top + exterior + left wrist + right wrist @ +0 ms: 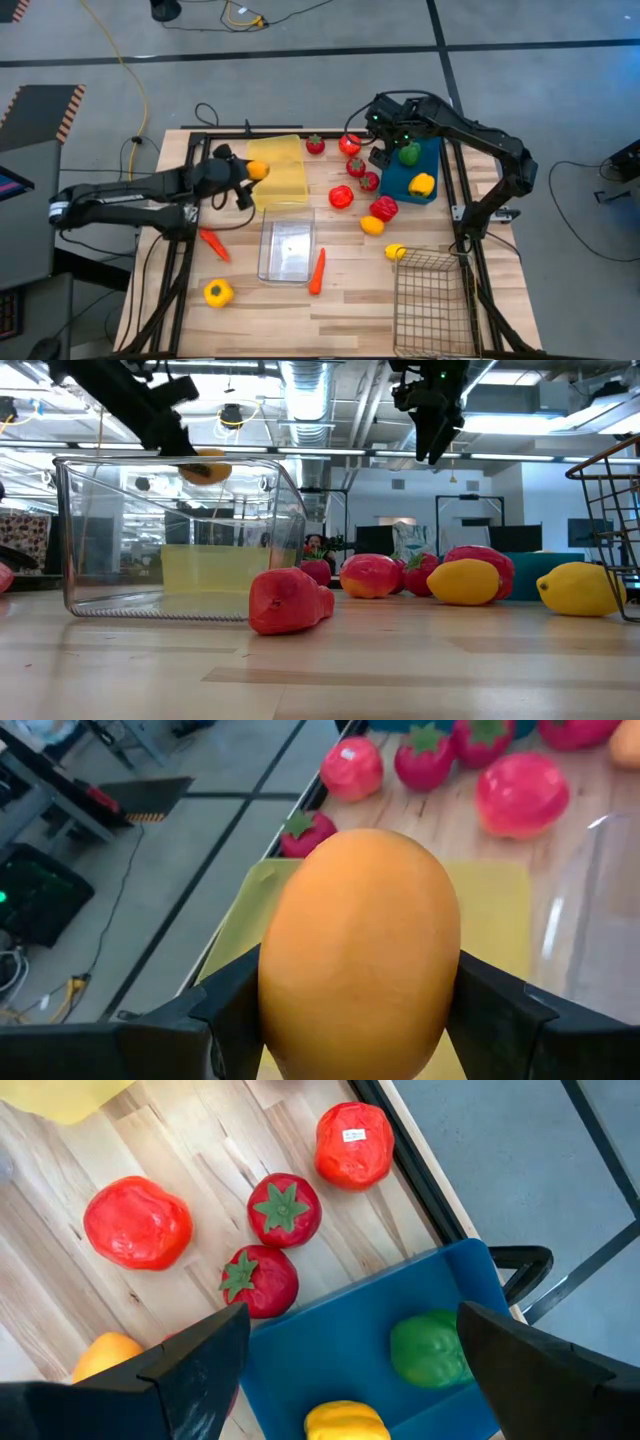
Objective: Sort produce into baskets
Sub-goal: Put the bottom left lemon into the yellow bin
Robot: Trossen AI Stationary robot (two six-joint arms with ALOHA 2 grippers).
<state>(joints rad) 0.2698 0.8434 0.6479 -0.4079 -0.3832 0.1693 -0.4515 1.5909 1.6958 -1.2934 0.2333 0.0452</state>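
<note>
Over the near-left edge of the yellow bin (pixel 277 170), left gripper (pixel 248 172) holds the orange (pixel 258 170), fingers clamped on both its sides; wrist view shows the fruit (pixel 360 955) filling the gap, with the yellow floor of the bin behind it. Low view puts it up in the air, above rim level.

Step in hand, by my read: drop the orange into the yellow bin. To do it well: carry it further in toward the bin's middle first, since it sits close to the edge now and could roll out or clip the wall. Lower before release, as a round fruit dropped from height may bounce. Open fully and lift straight up.

Right gripper (pixel 392 135) hovers over the blue bin (pixel 397 178) at the far right, fingers spread wide and holding nothing. Green pepper (pixel 432 1348) and yellow pepper (pixel 345 1421) already lie in that bin.

Left to sort on the table (pixel 350 310): tomatoes and strawberries (pixel 283 1210) near the blue bin, red pepper (pixel 383 208), lemon (pixel 395 251), two carrots (pixel 317 271) beside the clear bin (pixel 288 250), a yellow pepper (pixel 218 292) near the front left. Wire basket (pixel 432 305) looks unfilled.
</note>
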